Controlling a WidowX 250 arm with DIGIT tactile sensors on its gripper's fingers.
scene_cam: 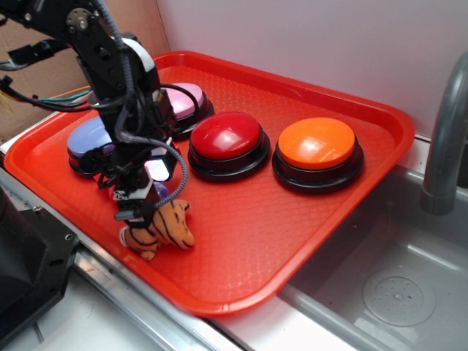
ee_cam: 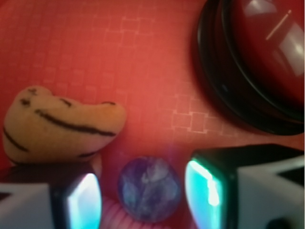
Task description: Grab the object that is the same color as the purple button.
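In the exterior view the gripper (scene_cam: 142, 191) hangs low over the near left part of the red tray (scene_cam: 307, 219), just above the plush tiger (scene_cam: 157, 230) and in front of the purple button (scene_cam: 89, 139); a sliver of the purple ball (scene_cam: 161, 190) shows beside the fingers, and the pink button (scene_cam: 183, 101), red button (scene_cam: 227, 137) and orange button (scene_cam: 316, 144) sit further back and right. In the wrist view the purple ball (ee_cam: 148, 189) lies on the tray between the two fingers (ee_cam: 209, 183), which stand apart on either side of it with gaps showing, gripping nothing. The plush tiger (ee_cam: 59, 125) lies far left of the ball, the red button (ee_cam: 264, 57) far right, and a pink ribbed piece (ee_cam: 114, 214) shows just beside the ball.
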